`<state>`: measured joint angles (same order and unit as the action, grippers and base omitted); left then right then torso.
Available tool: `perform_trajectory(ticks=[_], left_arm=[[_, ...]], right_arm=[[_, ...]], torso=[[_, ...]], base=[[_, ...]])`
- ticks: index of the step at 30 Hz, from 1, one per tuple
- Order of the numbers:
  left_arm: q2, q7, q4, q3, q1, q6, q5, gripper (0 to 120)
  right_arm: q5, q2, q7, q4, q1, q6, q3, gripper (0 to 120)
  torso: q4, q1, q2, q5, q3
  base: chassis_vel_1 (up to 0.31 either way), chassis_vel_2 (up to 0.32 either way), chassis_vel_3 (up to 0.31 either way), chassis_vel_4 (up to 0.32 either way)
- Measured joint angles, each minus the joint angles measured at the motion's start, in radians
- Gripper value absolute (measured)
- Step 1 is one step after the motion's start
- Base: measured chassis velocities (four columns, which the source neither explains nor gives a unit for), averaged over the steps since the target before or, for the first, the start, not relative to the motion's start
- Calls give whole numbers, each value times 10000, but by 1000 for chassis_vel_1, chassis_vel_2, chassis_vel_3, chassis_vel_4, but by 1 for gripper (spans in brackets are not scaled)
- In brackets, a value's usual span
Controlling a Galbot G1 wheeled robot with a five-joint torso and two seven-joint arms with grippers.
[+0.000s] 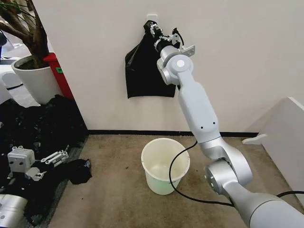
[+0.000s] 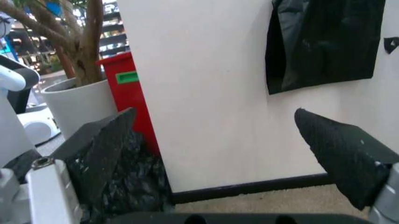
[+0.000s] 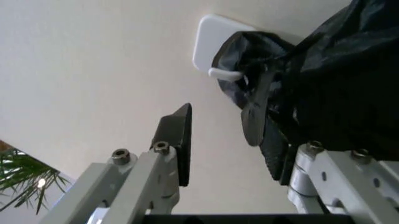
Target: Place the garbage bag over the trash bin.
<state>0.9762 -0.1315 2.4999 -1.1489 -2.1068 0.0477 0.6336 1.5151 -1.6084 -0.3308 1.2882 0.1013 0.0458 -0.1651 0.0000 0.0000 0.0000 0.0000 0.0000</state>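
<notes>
Reaching up the wall, our right gripper (image 3: 218,135) is closing its fingers beside the knotted top of the black bundle (image 1: 145,71) on its white hook (image 3: 223,73). One finger (image 3: 274,140) looks to be touching the plastic, the other (image 3: 177,135) stands clear. We judge a pull could tear the film or leave it snagged (the hook grips the knot). Our left gripper (image 2: 218,154), fingers apart and empty, waits low by the loose black plastic (image 1: 42,123); the trash bin (image 1: 165,165) stands well below the raised fingers.

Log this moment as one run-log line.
right gripper: closing, raised at hanging black bag bundle on wall hook | left gripper: open, low, idle | trash bin: upright on floor, unlined
</notes>
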Motion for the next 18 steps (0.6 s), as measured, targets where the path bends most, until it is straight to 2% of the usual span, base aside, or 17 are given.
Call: perform_trajectory(ticks=[16, 18], left_arm=[[82, 0, 0, -24, -19, 69, -2, 100], [156, 3, 0, -74, -55, 171, -43, 100]], right_arm=[[82, 26, 281, -172, 72, -120, -36, 30], [93, 21, 297, -226, 63, -137, -48, 23]], torso=[[-1, 0, 0, 0, 0], [1, 0, 0, 0, 0]], base=[[0, 0, 0, 0], [0, 0, 0, 0]])
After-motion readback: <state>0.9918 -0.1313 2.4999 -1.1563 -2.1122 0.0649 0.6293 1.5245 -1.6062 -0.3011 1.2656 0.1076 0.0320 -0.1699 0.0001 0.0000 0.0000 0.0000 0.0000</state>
